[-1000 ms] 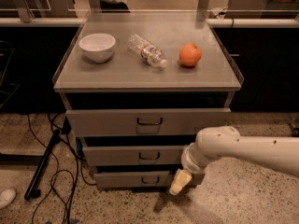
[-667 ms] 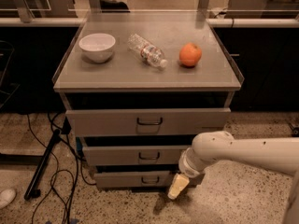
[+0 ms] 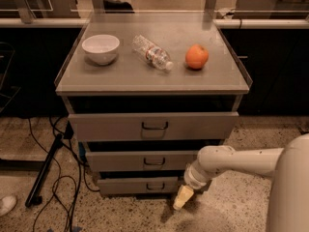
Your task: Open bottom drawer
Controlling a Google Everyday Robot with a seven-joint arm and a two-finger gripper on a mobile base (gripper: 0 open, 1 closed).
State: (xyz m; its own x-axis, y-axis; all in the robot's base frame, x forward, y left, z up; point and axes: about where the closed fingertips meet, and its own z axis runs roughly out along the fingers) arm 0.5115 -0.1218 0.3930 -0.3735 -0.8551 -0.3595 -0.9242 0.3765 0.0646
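The grey cabinet (image 3: pixel 145 79) stands mid-frame, and the bottom drawer (image 3: pixel 130 185) is the lowest of its three fronts, at 6 o'clock beneath the middle drawer (image 3: pixel 120 161) and the wide top drawer (image 3: pixel 106 126). Its small dark handle (image 3: pixel 155 186) sits at the centre of the flat front. The gripper (image 3: pixel 183 197) hangs just off the right end of that front, at about 4 o'clock from the handle, pointing down toward the speckled floor (image 3: pixel 231 207); whether it is open or closed cannot be told. The white arm (image 3: pixel 241 161) reaches in from 3 o'clock. On the cabinet top, a white bowl (image 3: pixel 100 48) lies at 9 o'clock, a clear bottle (image 3: pixel 152 52) lies on its side in the centre, and an orange (image 3: pixel 197 57) lies at 3 o'clock. Dark cables (image 3: pixel 60 187) trail over the floor at 8 o'clock.
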